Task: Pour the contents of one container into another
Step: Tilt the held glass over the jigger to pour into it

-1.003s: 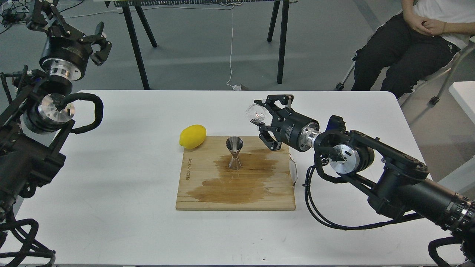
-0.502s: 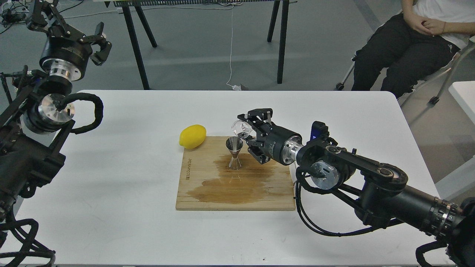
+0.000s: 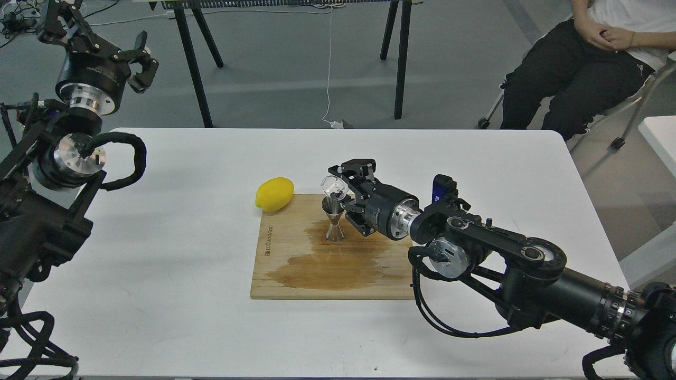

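Observation:
The small clear cup (image 3: 332, 187) is tipped on its side directly over the top of the shiny steel jigger (image 3: 334, 226), with my right gripper (image 3: 343, 191) shut on it. The jigger stands upright on the wooden board (image 3: 296, 279), its upper cone partly hidden by the cup. A dark wet stain spreads across the board around and in front of the jigger. My left gripper (image 3: 105, 42) is raised far off at the upper left, beyond the table's back left corner, open and holding nothing.
A yellow lemon (image 3: 274, 193) lies at the board's back left corner. The white table (image 3: 158, 237) carries the board at its middle. Behind the table are black trestle legs (image 3: 193, 58), and a seated person (image 3: 586, 58) at the back right.
My right arm has carried the clear cup left and down, from behind the board's right side to right over the jigger's mouth. The left arm has stayed put.

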Action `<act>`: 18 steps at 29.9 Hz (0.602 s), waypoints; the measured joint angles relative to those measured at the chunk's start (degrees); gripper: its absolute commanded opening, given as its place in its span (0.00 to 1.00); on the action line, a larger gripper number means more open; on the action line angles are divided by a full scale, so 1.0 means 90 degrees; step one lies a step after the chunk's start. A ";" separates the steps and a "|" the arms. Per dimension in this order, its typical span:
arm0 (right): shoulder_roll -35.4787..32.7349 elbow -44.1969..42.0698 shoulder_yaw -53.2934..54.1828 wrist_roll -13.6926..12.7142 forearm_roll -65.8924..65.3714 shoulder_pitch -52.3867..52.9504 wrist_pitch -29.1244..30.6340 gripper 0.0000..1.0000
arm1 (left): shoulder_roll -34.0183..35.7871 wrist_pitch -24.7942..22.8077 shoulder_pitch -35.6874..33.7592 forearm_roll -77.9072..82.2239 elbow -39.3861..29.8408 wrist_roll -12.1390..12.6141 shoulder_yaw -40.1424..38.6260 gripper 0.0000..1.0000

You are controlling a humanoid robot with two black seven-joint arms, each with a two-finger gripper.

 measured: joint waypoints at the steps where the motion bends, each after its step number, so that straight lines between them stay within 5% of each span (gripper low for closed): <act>1: 0.0003 0.0000 -0.0001 0.0001 -0.0162 -0.0001 -0.0001 0.34 | 0.0000 0.0000 0.0000 0.0000 0.0000 0.0000 0.0000 1.00; 18: 0.0010 0.0008 -0.0022 0.0083 -0.1359 -0.0089 -0.0112 0.34 | 0.0010 0.0004 0.0000 0.0000 0.0000 0.0000 0.0000 1.00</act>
